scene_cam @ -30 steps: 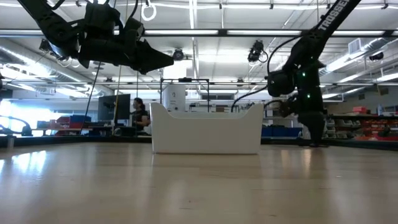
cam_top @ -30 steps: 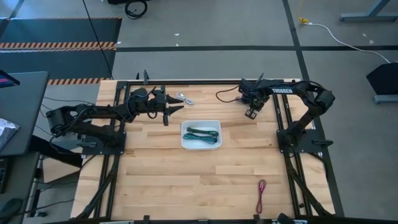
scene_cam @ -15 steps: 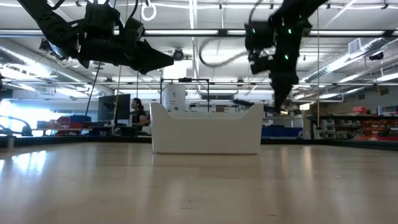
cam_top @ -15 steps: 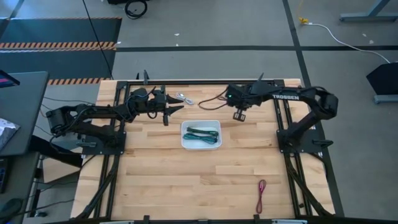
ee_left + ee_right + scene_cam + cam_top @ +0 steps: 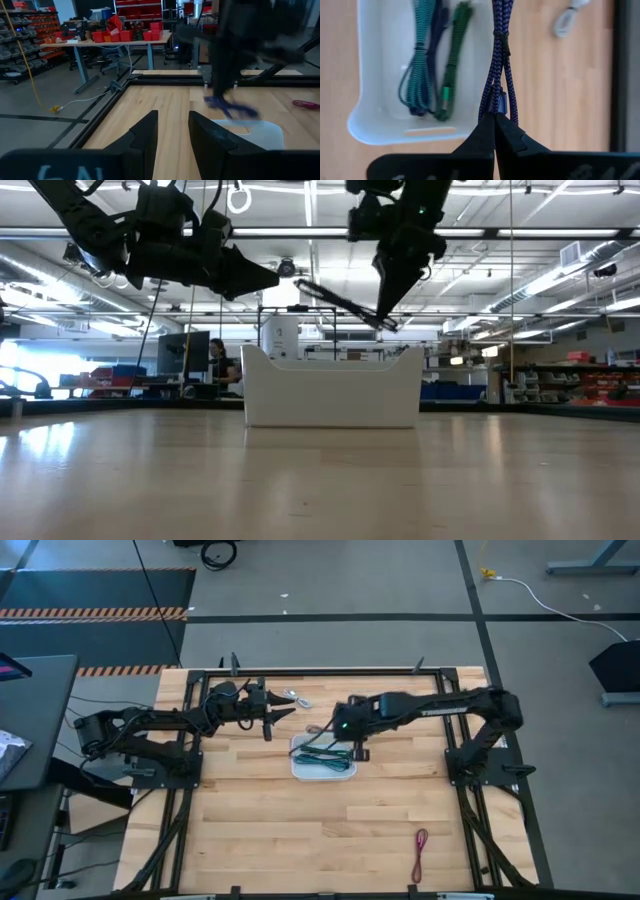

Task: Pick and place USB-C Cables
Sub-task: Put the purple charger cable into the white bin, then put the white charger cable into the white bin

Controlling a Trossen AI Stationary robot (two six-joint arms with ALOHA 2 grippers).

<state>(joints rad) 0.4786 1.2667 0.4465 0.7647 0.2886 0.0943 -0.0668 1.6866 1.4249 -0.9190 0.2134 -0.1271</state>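
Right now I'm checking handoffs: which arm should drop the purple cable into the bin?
The right. Its gripper is shut on the purple cable above the white bin, which holds the teal and green cables. The left gripper is open beside the bin.

Both arms were dark, almost black, built of slim jointed links on black frame mounts. The right gripper (image 5: 494, 131) had two matte black fingers tapering to narrow tips, with faint pale lettering on the body behind them. The left gripper (image 5: 170, 131) had broad, blocky black fingers, and white characters marked the housing behind them.
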